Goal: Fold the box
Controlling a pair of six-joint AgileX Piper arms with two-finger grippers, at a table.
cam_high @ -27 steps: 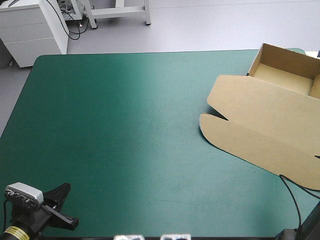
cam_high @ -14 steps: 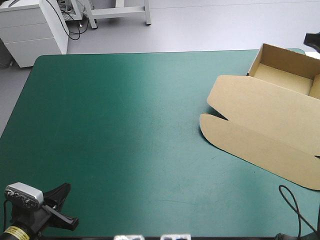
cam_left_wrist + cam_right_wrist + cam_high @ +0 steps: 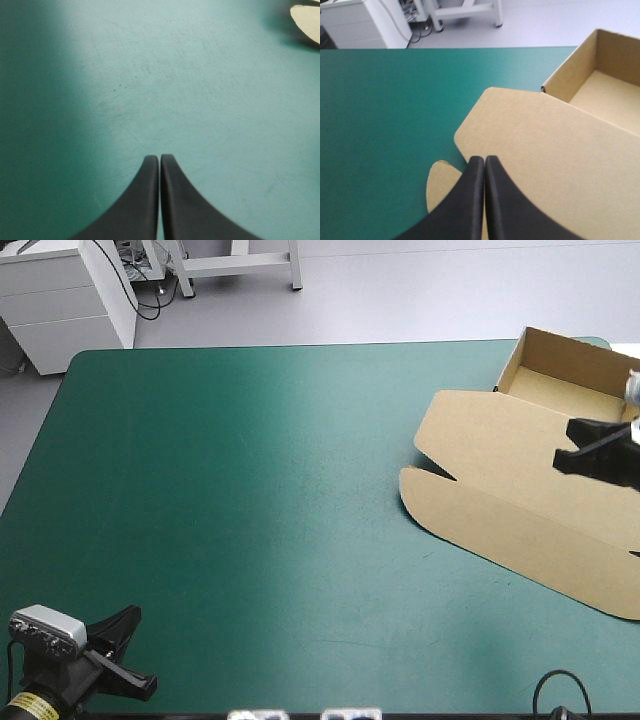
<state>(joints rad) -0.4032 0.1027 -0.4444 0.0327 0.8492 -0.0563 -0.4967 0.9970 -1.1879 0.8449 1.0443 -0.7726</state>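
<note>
The brown box [image 3: 520, 475] lies at the far right corner of the teal-green surface [image 3: 250, 500]. Its tray [image 3: 575, 375] has the walls raised and shows only its own bare floor. The lid [image 3: 545, 165] lies flat beside it. The right end effector [image 3: 480, 159] is closed, above the lid. The left end effector [image 3: 159, 157] is closed too, at the near left corner.

One box [image 3: 520, 480], seemingly two hands [image 3: 159, 158] [image 3: 484, 159].

Open brown box [image 3: 575, 365] at far right of table [image 3: 250, 490] w/ lid [image 3: 490, 475] flat, right claw [image 3: 561, 460] over lid
</note>
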